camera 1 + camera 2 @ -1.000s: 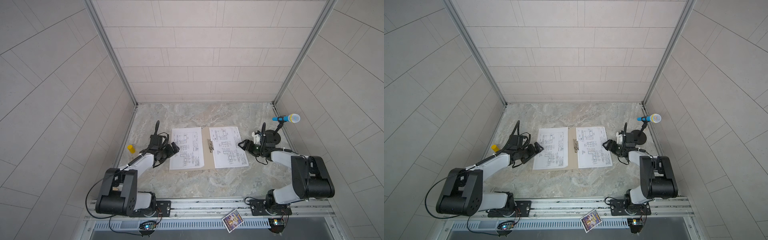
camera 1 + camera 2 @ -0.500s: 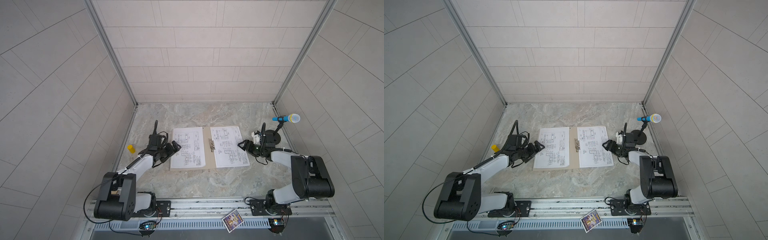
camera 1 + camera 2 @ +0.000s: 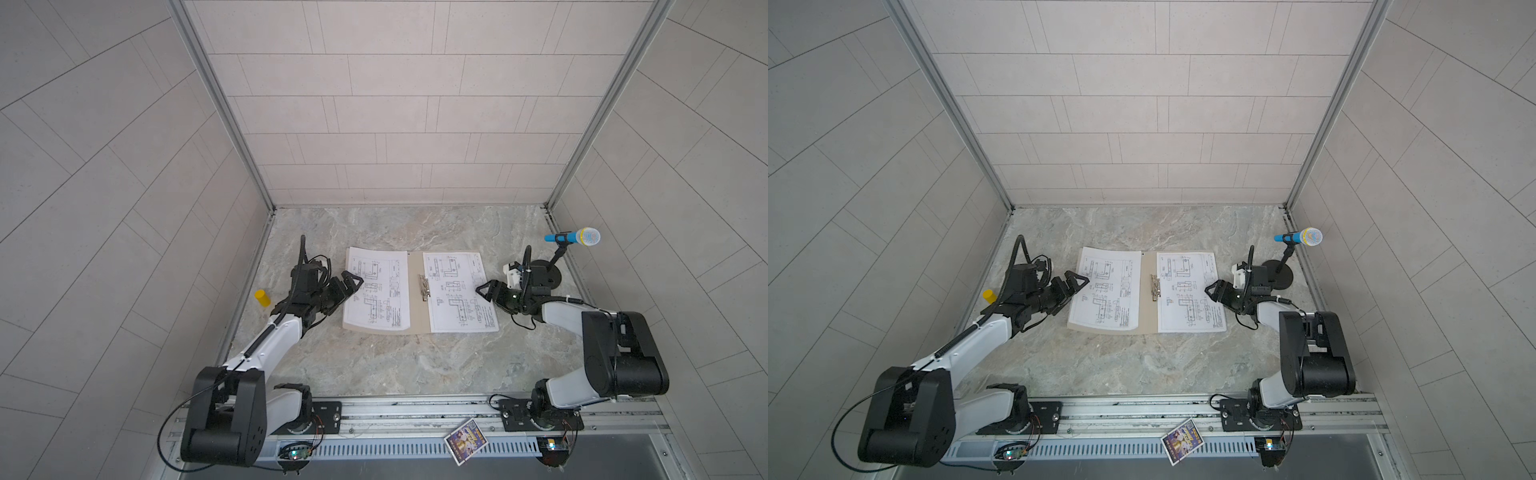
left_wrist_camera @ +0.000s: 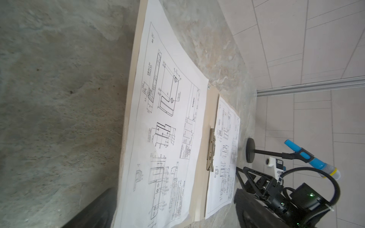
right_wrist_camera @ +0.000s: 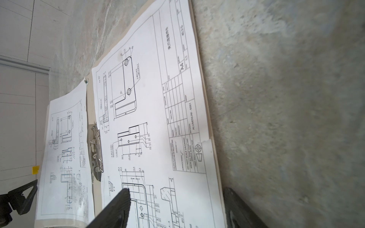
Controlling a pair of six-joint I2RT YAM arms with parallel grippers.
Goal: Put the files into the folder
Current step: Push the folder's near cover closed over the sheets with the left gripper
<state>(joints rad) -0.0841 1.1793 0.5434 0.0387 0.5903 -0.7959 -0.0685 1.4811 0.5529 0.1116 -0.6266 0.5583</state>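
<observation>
1. Since the folder lies spread open at mid-worktop, with the metal clip on its spine, both flaps serve as beds for the files.
2. Files: the left sheet is on the left flap and the right sheet on the right flap. Closing the folder probably remains.
3. Empty, the left pincer has its jaws wide apart, astride the left sheet's left edge.
4. Likewise gripping nothing, the right pincer has its jaws apart astride the right sheet's right edge, one finger over paper, one over bare worktop.

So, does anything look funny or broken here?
Yes, a little: the right-hand file looks to have a small torn nick in its outer edge, where it lies on the open folder. Nothing is spilled.
</observation>
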